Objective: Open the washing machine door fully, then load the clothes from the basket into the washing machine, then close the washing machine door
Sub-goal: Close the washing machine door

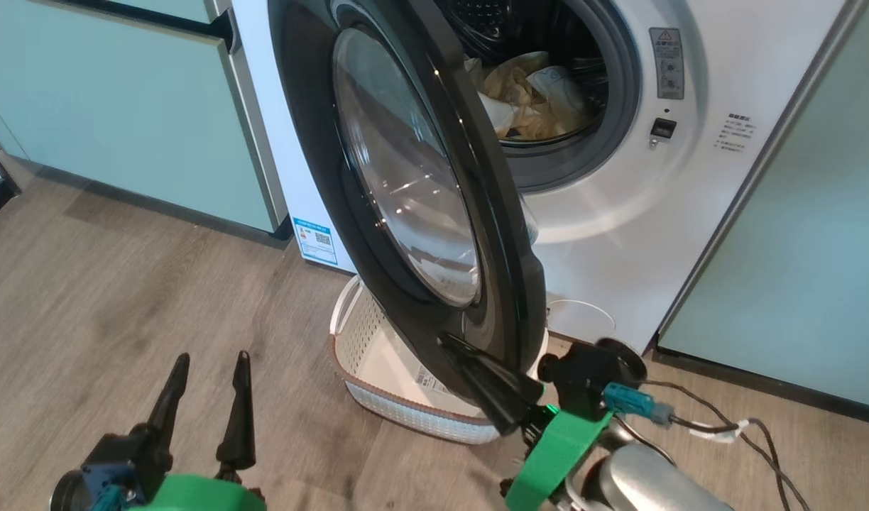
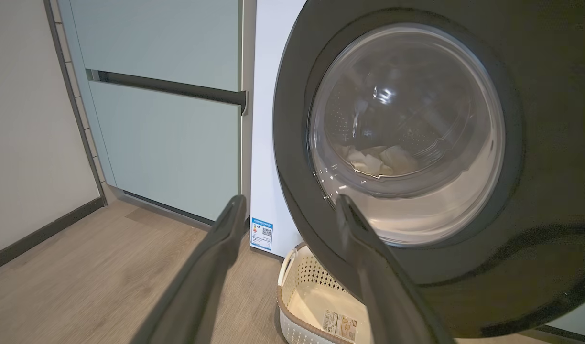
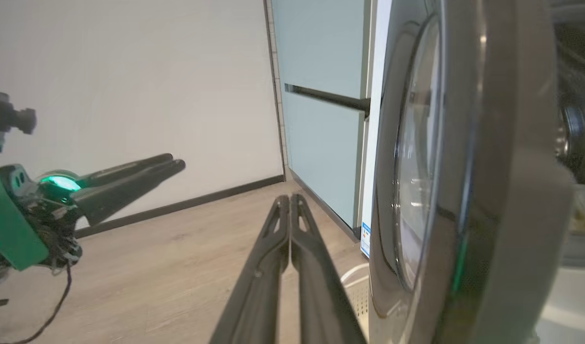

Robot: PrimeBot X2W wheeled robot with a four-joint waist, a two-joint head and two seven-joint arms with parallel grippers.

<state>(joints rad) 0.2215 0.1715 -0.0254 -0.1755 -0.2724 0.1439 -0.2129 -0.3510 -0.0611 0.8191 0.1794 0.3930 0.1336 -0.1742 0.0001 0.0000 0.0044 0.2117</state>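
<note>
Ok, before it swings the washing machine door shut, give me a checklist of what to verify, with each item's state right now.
1. Clothes inside the washing machine: ok.
2. Basket emptied: ok, its visible bottom holds just a label.
3. Left gripper clear of the door: ok, jaws open, out over the floor.
4. Right gripper placed to push: ok, jaws shut beside the door's outer face near its lower edge; contact cannot tell.
5. Fabric clear of the gasket: cannot tell, the door hides part of the opening.
</note>
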